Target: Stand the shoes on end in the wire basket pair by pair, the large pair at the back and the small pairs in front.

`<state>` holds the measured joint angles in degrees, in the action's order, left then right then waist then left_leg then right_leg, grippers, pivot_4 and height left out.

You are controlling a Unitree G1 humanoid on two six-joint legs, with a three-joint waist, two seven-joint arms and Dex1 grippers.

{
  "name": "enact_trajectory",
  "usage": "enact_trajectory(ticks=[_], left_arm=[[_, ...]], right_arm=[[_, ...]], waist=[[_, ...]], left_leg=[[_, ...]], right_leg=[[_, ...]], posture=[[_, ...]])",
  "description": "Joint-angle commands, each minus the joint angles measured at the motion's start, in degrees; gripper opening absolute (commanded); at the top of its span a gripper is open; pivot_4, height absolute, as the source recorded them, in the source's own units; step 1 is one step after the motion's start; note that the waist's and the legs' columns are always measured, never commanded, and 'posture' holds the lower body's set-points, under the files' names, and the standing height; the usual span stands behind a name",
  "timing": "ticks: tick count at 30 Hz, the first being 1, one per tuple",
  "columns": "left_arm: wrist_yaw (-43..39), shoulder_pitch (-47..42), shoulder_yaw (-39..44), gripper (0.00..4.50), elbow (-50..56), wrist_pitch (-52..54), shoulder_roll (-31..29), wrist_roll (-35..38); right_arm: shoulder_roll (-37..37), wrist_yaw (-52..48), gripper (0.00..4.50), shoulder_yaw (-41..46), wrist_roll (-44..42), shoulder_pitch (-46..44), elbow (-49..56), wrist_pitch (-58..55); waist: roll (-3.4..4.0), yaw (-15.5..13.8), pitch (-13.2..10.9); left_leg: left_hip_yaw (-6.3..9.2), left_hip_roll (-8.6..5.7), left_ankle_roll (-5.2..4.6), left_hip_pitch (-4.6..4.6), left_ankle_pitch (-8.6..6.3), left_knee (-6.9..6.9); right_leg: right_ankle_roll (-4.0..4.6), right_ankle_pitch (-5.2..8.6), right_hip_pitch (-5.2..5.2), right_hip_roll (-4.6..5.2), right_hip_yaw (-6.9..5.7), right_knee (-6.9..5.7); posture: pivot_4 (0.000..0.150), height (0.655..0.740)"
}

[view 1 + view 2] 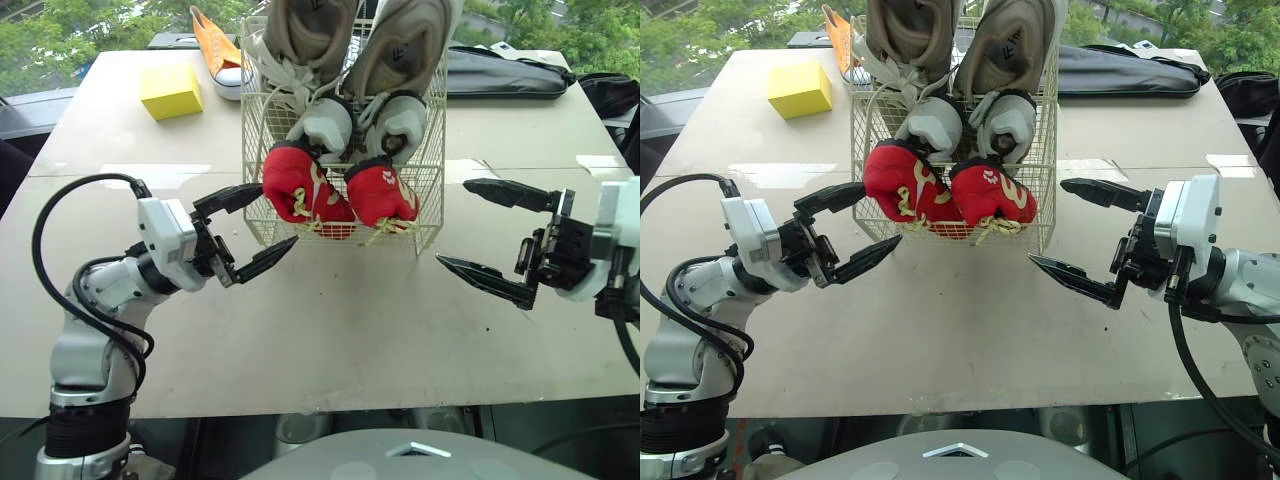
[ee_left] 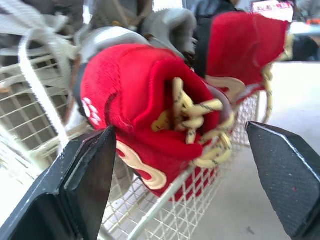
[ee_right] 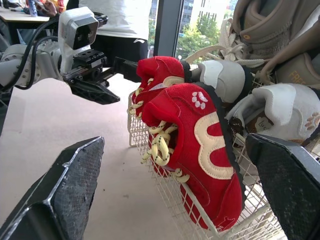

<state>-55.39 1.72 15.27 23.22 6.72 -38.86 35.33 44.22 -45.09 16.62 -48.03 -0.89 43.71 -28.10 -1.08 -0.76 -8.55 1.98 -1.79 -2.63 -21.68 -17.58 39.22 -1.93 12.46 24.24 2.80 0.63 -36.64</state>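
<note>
A white wire basket (image 1: 432, 215) stands on the table. At its back a large beige pair (image 1: 350, 40) stands on end. A small grey-white pair (image 1: 360, 125) sits in front of that, and a small red pair (image 1: 338, 190) with yellow laces stands at the front. My left gripper (image 1: 255, 226) hangs open just left of the basket's front corner, holding nothing. To the right of the basket my right gripper (image 1: 493, 236) is open and empty. In the right wrist view the red pair (image 3: 200, 150) leans over the basket's front rim.
A yellow block (image 1: 171, 90) lies at the back left of the table. An orange sneaker (image 1: 220, 50) rests behind the basket's left side. A long black bag (image 1: 505, 75) lies at the back right. Bare tabletop (image 1: 350, 320) stretches in front of the basket.
</note>
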Motion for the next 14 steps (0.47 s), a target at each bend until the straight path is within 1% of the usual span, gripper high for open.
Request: enact_trajectory(ticks=[1,4,6,8,9,10,12,13,14], left_arm=[[-0.6,6.4,5.9,4.46,4.5,8.8,-3.4,9.4],[-2.2,14.2,12.1,4.46,6.9,15.1,-6.6,14.7],[-4.0,20.7,17.0,4.46,6.7,19.0,-8.3,16.9],[-2.3,26.0,19.9,4.46,7.3,22.1,-9.3,15.4],[-1.6,27.2,20.6,4.46,7.7,23.1,-9.5,15.0],[-2.4,28.9,21.4,4.46,7.8,23.0,-9.2,14.2],[-2.5,30.7,22.6,4.46,7.9,22.7,-8.1,13.9],[-3.0,31.0,22.7,4.46,7.9,23.1,-8.0,14.9],[-2.8,30.8,22.5,4.46,8.0,22.2,-7.8,13.7]], right_arm=[[-0.2,-0.3,4.50,1.5,4.5,3.2,0.8,3.7],[-0.6,-2.7,4.50,5.1,5.1,9.7,0.5,5.5],[-0.3,-5.4,4.50,7.5,8.1,14.9,-1.5,8.1],[-0.3,-8.4,4.50,10.8,10.5,19.7,-4.2,10.9],[-0.4,-9.2,4.50,11.8,11.0,20.9,-5.0,11.9],[-0.4,-10.2,4.50,13.2,11.3,22.3,-6.1,12.7],[-0.2,-12.6,4.50,15.1,12.6,24.9,-8.1,14.7],[-0.1,-13.3,4.50,15.6,13.0,25.6,-9.0,15.3],[0.0,-13.7,4.50,15.8,13.3,25.8,-9.6,15.8]], waist=[[0.01,0.3,0.0],[-0.02,0.1,-0.1],[0.01,0.1,-0.1],[0.06,0.0,-0.1],[0.07,-0.1,-0.1],[0.11,-0.1,-0.1],[0.12,-0.1,-0.2],[0.12,-0.1,-0.2],[0.12,-0.1,-0.2]], left_leg=[[-0.01,0.01,0.01,0.00,0.00,0.00],[0.02,0.04,0.02,-0.03,0.00,-0.02],[0.04,0.07,0.01,-0.05,-0.01,-0.04],[0.01,0.05,-0.02,0.00,-0.02,-0.03],[0.02,0.05,-0.08,0.02,-0.06,-0.01],[0.04,0.06,-0.09,0.09,-0.06,-0.01],[0.04,0.06,-0.11,0.20,-0.07,-0.02],[0.04,0.06,-0.12,0.22,-0.08,-0.02],[0.04,0.07,-0.12,0.28,-0.08,-0.02]], right_leg=[[0.00,0.00,0.01,-0.01,0.02,0.01],[-0.01,0.01,0.03,-0.02,-0.02,0.02],[-0.01,0.02,0.02,-0.03,-0.06,0.10],[-0.01,0.02,-0.08,-0.02,-0.05,0.15],[0.07,0.09,-0.16,-0.01,-0.07,0.21],[0.09,0.11,-0.28,-0.02,-0.10,0.31],[0.17,0.18,-0.45,-0.02,-0.10,0.39],[0.17,0.18,-0.46,-0.02,-0.10,0.39],[0.18,0.19,-0.52,-0.02,-0.11,0.39]], posture=[[0.150,0.7400],[0.150,0.7400],[0.150,0.7400],[0.150,0.7400],[0.150,0.7400],[0.150,0.7400],[0.150,0.7400],[0.150,0.7400],[0.150,0.7400]])
